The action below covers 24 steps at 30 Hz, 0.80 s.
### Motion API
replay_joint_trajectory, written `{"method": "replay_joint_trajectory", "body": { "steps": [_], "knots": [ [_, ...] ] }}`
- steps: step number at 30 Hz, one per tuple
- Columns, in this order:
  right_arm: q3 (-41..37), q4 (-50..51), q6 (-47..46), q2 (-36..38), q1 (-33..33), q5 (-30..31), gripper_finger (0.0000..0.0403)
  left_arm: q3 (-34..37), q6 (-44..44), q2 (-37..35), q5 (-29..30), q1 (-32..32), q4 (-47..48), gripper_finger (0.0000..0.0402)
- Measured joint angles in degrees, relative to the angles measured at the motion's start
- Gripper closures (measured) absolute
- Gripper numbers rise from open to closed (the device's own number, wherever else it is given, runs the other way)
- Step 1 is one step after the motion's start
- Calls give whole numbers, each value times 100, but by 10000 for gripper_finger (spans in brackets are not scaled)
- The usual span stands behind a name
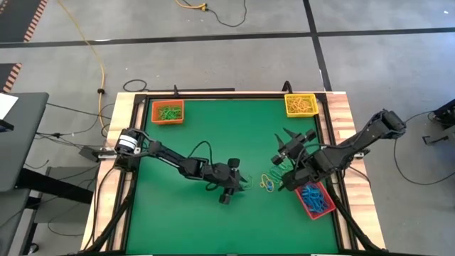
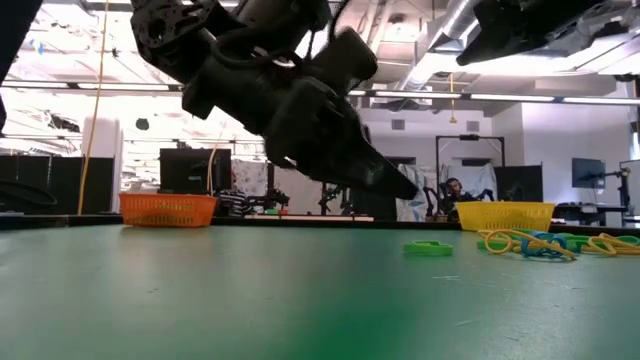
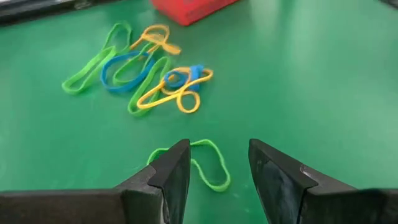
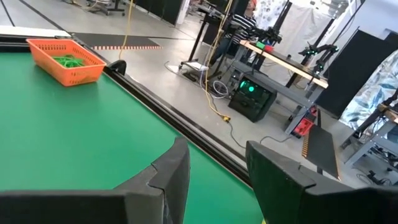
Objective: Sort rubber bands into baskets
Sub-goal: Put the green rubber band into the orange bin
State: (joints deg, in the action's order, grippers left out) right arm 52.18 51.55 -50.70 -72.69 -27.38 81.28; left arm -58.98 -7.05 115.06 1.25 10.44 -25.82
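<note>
Clearly, the left hand [image 3: 217, 180] was held low over the green desk [image 1: 192, 128] with its fingers spread apart and nothing between them. A single green rubber band [image 3: 205, 163] was seen lying flat on the desk just ahead of those fingers, partly between their tips, its long axis running slantwise across the gap. A small heap of loose rubber bands [image 3: 140, 71] in green, blue and yellow was spread a little farther on, near the red basket [image 1: 315, 200], where blue bands were already gathered. Green bands were held in the orange basket [image 1: 168, 112] at the far left corner, and yellow ones in the yellow basket [image 1: 300, 104] at the far right corner. The right hand [image 4: 214, 180] was raised beside the red basket, unclenched and empty, facing away over the desk toward the orange basket. The left hand was judged the nearer to the green band, so a short descent and a closing were thought to be called for.
</note>
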Motion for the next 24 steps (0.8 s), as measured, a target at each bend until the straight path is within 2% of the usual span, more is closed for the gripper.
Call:
{"method": "replay_joint_trajectory", "body": {
  "steps": [5,14,24],
  "knots": [
    [4,-52,15,-3,-1,-30,212,-361,198,467,88,-37,121,248],
    [4,-85,129,-4,-54,-230,212,-654,-125,508,397,153,402,248],
    [4,-81,162,-4,-54,-236,212,-658,129,508,-211,45,823,248]
  ]
}}
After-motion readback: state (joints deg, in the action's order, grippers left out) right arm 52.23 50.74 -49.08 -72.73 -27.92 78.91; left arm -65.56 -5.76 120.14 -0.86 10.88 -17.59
